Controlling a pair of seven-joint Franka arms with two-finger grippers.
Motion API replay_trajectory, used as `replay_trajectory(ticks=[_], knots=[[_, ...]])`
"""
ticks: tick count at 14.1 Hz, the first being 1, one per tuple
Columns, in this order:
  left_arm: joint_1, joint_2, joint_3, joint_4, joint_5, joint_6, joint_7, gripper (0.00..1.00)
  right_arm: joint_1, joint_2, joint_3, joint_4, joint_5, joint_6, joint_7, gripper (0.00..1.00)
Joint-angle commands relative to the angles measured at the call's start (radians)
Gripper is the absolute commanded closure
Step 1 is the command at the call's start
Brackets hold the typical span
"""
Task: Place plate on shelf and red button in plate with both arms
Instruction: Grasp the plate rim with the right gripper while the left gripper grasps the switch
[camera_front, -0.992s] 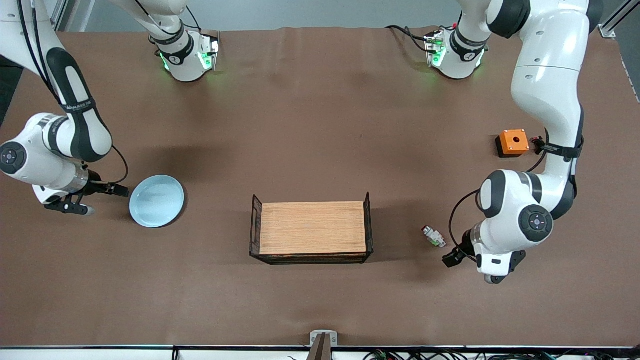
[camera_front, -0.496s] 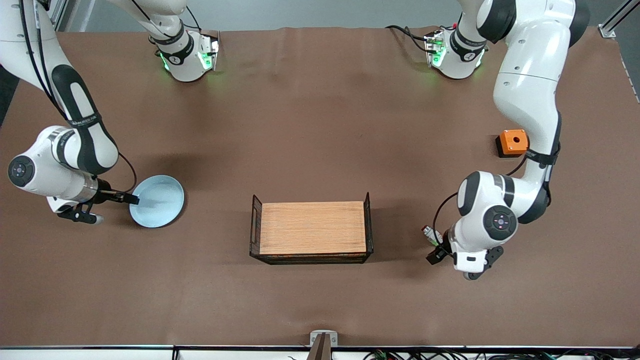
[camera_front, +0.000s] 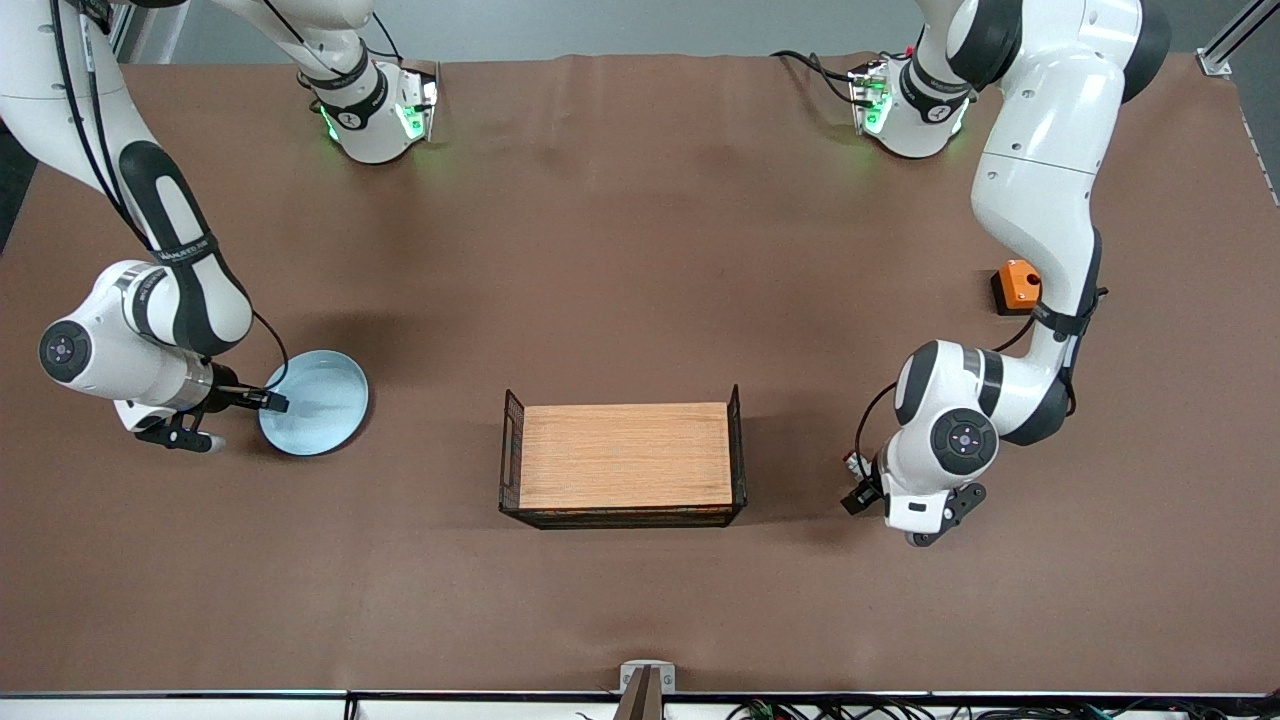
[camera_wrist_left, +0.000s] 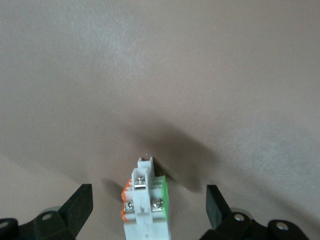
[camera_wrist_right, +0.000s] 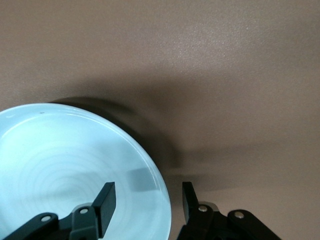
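The pale blue plate (camera_front: 320, 400) lies on the table toward the right arm's end. My right gripper (camera_front: 258, 410) is open and low at the plate's edge. In the right wrist view the gripper (camera_wrist_right: 147, 202) straddles the plate's rim (camera_wrist_right: 162, 200), with one finger over the inside and one outside. The red button (camera_front: 851, 461) lies toward the left arm's end, mostly hidden under my left gripper (camera_front: 862, 486). In the left wrist view its white body with a green side (camera_wrist_left: 148, 202) sits between the fingers of my open left gripper (camera_wrist_left: 148, 212). No finger touches it and the red cap is hidden.
A wooden tray with black wire ends (camera_front: 738, 450) stands mid-table between the two arms. An orange box (camera_front: 1015, 285) sits farther from the front camera than the button, partly covered by the left arm.
The right gripper moved toward the plate and now straddles its rim. The left gripper moved toward the tray and now covers the button. The plate and button have not moved.
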Motion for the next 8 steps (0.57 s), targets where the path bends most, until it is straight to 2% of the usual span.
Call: replay_trajectory(ticks=[1,5,8], knots=[[-0.024,-0.018,0.006,-0.034,0.020,0.029,-0.028,0.03,-0.022,0.033,0.004,0.025,0.015,-0.001,-0.053,0.54],[-0.016,-0.023,0.005,-0.031,0.020,0.029,-0.025,0.26,-0.020,0.048,0.004,0.025,0.015,-0.001,-0.059,0.65],[-0.013,-0.025,0.005,-0.028,0.020,0.029,-0.024,0.41,-0.016,0.047,0.004,0.025,0.015,-0.010,-0.093,0.84]])
